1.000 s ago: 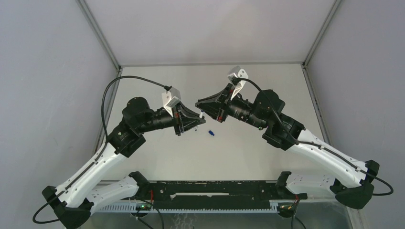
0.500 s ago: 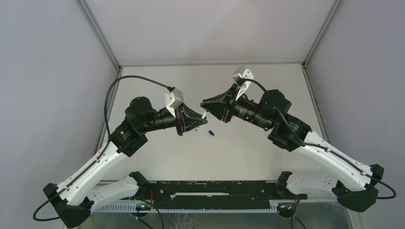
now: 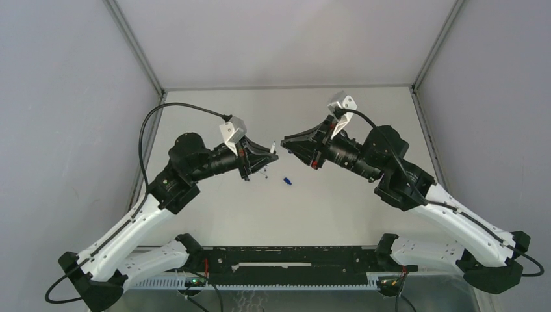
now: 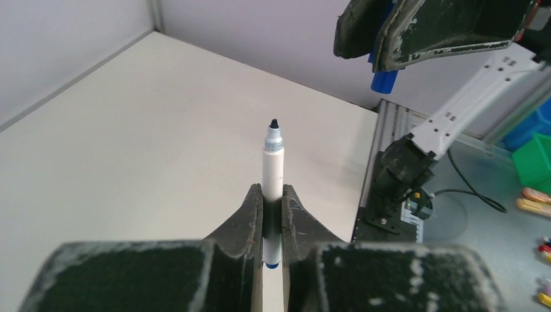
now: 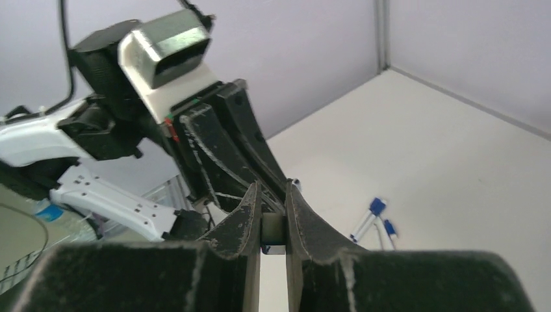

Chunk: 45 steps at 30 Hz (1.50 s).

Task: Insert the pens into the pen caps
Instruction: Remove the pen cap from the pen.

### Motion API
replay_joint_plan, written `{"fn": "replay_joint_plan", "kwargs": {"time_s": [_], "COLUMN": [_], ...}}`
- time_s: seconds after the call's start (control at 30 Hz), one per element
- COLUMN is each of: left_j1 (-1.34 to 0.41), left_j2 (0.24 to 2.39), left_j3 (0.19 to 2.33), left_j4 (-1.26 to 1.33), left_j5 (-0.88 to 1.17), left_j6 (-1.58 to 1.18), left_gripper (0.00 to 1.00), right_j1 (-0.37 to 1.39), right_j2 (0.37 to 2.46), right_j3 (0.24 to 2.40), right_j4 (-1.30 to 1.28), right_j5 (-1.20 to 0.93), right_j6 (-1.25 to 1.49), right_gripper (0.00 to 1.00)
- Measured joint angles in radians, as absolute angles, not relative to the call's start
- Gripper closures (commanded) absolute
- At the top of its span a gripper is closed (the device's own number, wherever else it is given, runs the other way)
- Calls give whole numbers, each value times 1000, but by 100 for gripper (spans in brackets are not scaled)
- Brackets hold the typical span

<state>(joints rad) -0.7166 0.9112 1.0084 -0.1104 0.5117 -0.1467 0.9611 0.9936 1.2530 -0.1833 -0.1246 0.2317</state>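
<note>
**Top view.** Both arms meet in the air over the middle of the worktop. The left gripper is clamped on a pen, with the nib end towards the right gripper. The two grippers are near each other but not touching.

**Left wrist view.** The jaws are closed on the white barrel low down, and the dark nib stands bare and free. A pen cap juts from the right gripper's closed jaws, up and to the right of the nib and apart from it. The cap's mouth cannot be made out.

**Right wrist view.** The jaws grip the cap at their tips, with the left gripper straight ahead. Further pens lie close together on the worktop beyond, with blue ends showing. Whether they are capped I cannot tell.

**Step in hand (judged).** Drawing the cap back from the nib, with mating still to come.
- Remove the sideways offset first so that barrel and cap share one line.
- Then push slowly along that line only.
- The low grip may let the pen pivot, so stop and re-align if the nib catches the rim.
</note>
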Motion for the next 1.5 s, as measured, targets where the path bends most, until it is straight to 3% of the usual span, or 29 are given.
{"fn": "replay_joint_plan", "kwargs": {"time_s": [0.27, 0.63, 0.97, 1.1, 1.23, 1.5], "left_j1": [-660, -587, -586, -586, -586, -586], "left_j2": [794, 666, 649, 649, 649, 647], "left_j3": [881, 774, 736, 735, 735, 735], "left_j4": [-116, -121, -121, -121, -121, -121], "left_j5": [285, 46, -9, -9, -9, -8], "left_j6": [-157, -158, -159, -159, -158, -158], "left_gripper": [100, 100, 100, 100, 100, 100], "right_j1": [896, 810, 723, 706, 701, 701], "right_j2": [1060, 1604, 1811, 1858, 1882, 1884], "right_j3": [1148, 1091, 1114, 1147, 1177, 1180], "right_j4": [-323, -400, -358, -352, -340, -341], "right_j5": [26, 41, 44, 34, 23, 18], "right_j6": [239, 207, 152, 135, 118, 109], "right_gripper": [91, 86, 77, 70, 56, 48]}}
